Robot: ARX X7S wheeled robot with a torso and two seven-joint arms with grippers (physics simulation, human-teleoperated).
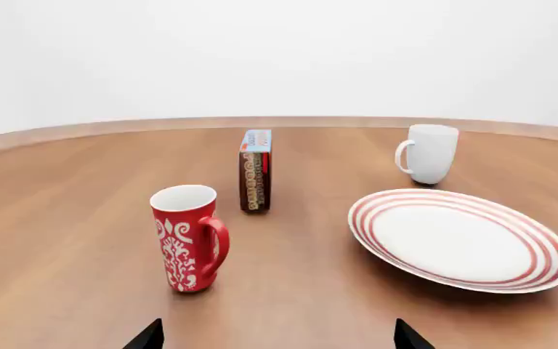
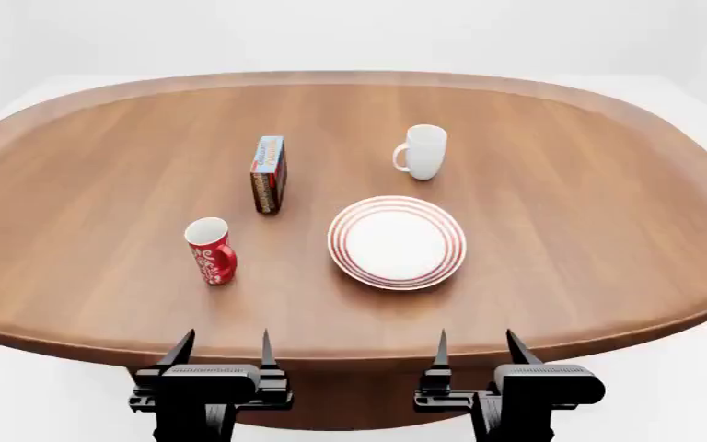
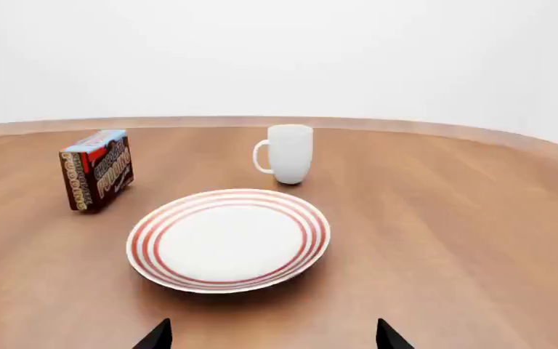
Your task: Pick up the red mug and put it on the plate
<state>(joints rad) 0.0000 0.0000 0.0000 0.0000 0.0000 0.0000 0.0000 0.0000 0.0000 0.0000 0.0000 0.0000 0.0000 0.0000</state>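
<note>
The red mug [image 2: 210, 250] stands upright on the desk [image 2: 574, 249], just ahead of the left pincer [image 2: 222, 348] and a little toward its outer side, apart from it and untouched. By my reading nothing of the task is done yet: the mug has to be reached, gripped, lifted, carried across and set down on the plate [image 2: 397, 242]. The plate lies bare, ahead of the gap between the two pincers and nearer the right pincer [image 2: 474, 346]. Both pincers hover at the near edge of the desk, fingers spread wide and holding nothing.

From largest to smallest: the desk is a broad oval of smooth brown wood grain with a rounded, raised lip. The plate is a shallow round disc, glossy white, with concentric red rings around its rim; it looks hard and slick like glazed ceramic. The box [image 2: 268, 173] is a thin upright carton, brown and blue with printed pattern, beyond the red mug from the left pincer. The white mug [image 2: 423, 151] is plain and glossy, with a loop handle, beyond the plate. The red mug is a tall narrow cylinder, red with white ornament, white inside, its loop handle turned toward the plate.
</note>
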